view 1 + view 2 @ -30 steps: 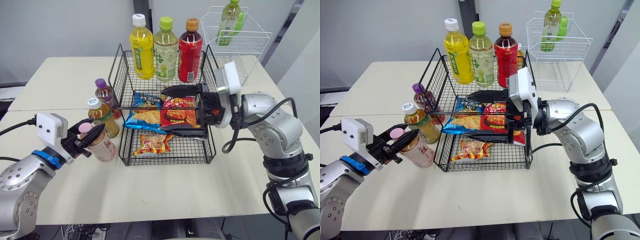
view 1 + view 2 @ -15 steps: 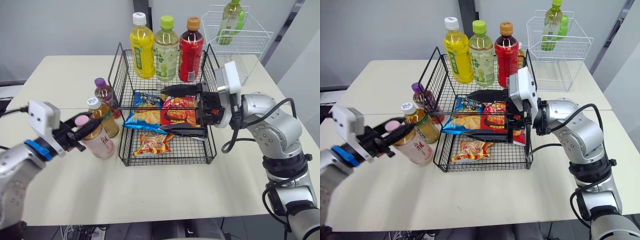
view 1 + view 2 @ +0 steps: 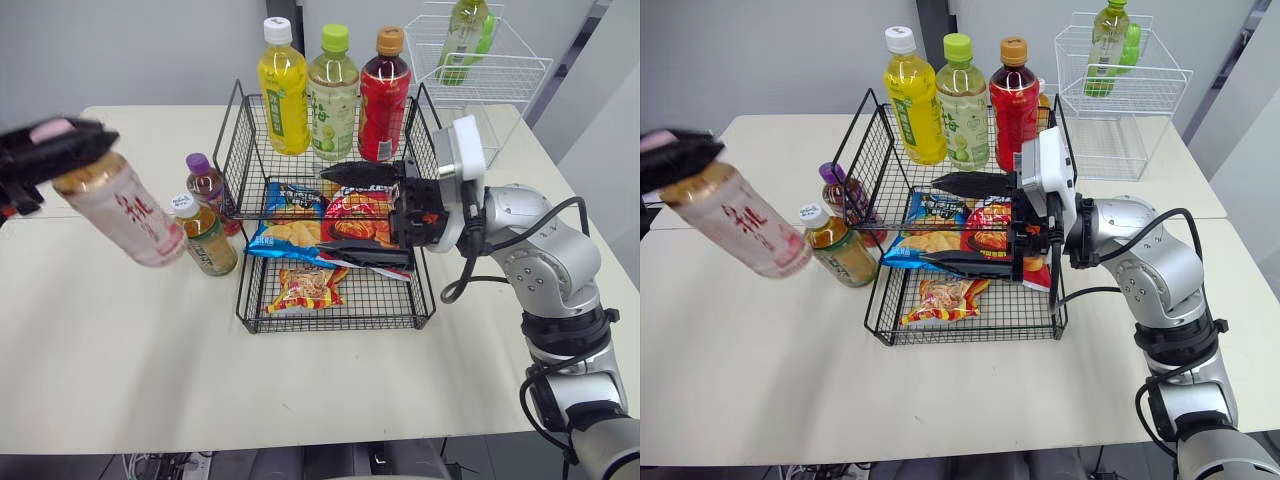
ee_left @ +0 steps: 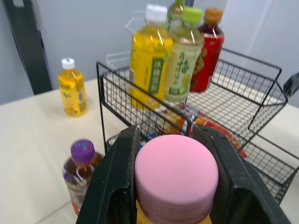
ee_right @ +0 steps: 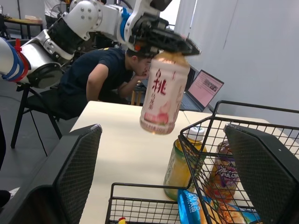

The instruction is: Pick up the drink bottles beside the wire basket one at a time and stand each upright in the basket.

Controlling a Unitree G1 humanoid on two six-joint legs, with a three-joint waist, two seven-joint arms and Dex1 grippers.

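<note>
Left of the basket (image 3: 335, 324), the left gripper (image 4: 168, 140) clamps the pink-capped bottle (image 3: 120, 210) at its neck, tilted, clear of the table (image 3: 150, 360). A tea bottle (image 3: 208, 240) and a purple-capped bottle (image 3: 207, 185) stand just beside the basket's left wall. Over its snack bags (image 3: 305, 285) the right gripper (image 3: 324, 211) gapes wide. Three bottles (image 3: 331, 95) stand upright at its back.

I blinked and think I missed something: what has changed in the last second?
The left gripper, shut on the pink-capped bottle, has lifted it off the table, up and towards the robot's left; it now hangs tilted. The right gripper stayed open over the snack bags in the wire basket; the two bottles beside the basket did not move.
</note>
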